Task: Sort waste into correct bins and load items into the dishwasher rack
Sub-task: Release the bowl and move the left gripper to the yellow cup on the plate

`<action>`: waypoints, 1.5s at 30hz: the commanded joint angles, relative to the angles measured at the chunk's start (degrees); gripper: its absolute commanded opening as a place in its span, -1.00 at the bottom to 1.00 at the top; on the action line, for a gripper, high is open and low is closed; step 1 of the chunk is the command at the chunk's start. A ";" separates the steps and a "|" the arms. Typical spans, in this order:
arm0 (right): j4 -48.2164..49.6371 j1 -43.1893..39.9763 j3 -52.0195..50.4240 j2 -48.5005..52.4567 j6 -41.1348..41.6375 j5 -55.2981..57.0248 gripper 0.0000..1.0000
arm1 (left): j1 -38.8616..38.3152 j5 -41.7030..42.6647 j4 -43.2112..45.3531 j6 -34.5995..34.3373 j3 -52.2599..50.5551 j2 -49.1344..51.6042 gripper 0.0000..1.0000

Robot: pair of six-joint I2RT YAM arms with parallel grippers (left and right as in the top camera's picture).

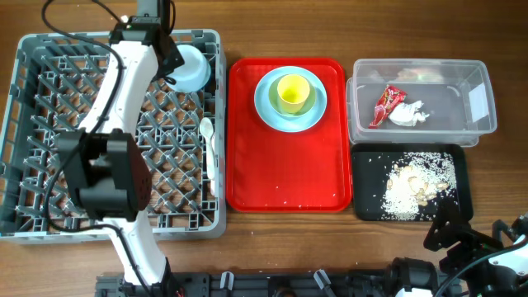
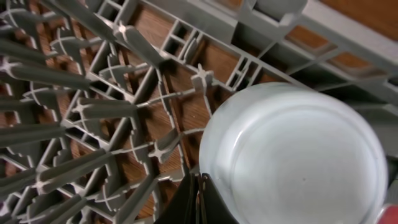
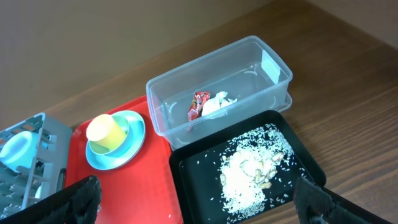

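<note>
Upper left, overhead: left gripper (image 1: pixel 171 64) clenched on bowl (image 1: pixel 191 68) rim, in rack (image 1: pixel 21 132) top-right corner | lower right: right gripper (image 3: pixel 196 186) spread wide, empty, near edge of wood table (image 1: pixel 503 190) | wrapper (image 1: pixel 384 106), tissue (image 1: pixel 408 113) in tub (image 1: pixel 487 124) | rice (image 1: pixel 417 183) on black tray (image 1: pixel 371 173) | cup (image 1: pixel 293 91) on plate (image 1: pixel 272 114), red tray (image 1: pixel 280 173) | spoon (image 1: pixel 208 132) in rack.

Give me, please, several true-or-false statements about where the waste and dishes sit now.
1. A pale bowl sits in the dishwasher rack. True.
2. The red wrapper lies in the clear tub. True.
3. The yellow-green cup stands in the rack. False: the cup sits on the light blue plate on the red tray.
4. The rice scraps lie in the black tray. True.
5. The tissue lies on the red tray. False: the tissue is in the clear tub beside the wrapper.
</note>
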 commanded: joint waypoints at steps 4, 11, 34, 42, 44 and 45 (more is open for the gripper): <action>0.07 -0.13 -0.04 -0.37 -0.35 -0.74 0.99 | -5.35 4.46 -1.20 -0.74 -0.24 -10.71 -0.74; 0.04 -0.13 -0.04 -0.37 -0.35 -0.74 0.99 | -15.69 22.08 -3.32 -0.74 -0.26 -11.28 -0.23; 0.02 -0.13 -0.04 -0.37 -0.37 -0.74 1.00 | -37.22 6.32 10.19 6.82 -0.26 1.16 -0.55; 0.02 -0.13 -0.04 -0.37 -0.37 -0.74 0.99 | -36.94 5.18 11.72 6.82 -0.26 5.14 -0.62; 0.04 -0.13 -0.04 -0.37 -0.37 -0.74 0.99 | -36.68 3.30 12.11 6.82 -0.26 6.58 -0.62; 0.02 -0.13 -0.04 -0.37 -0.37 -0.74 0.99 | -36.59 2.97 12.48 6.82 -0.26 7.21 -0.62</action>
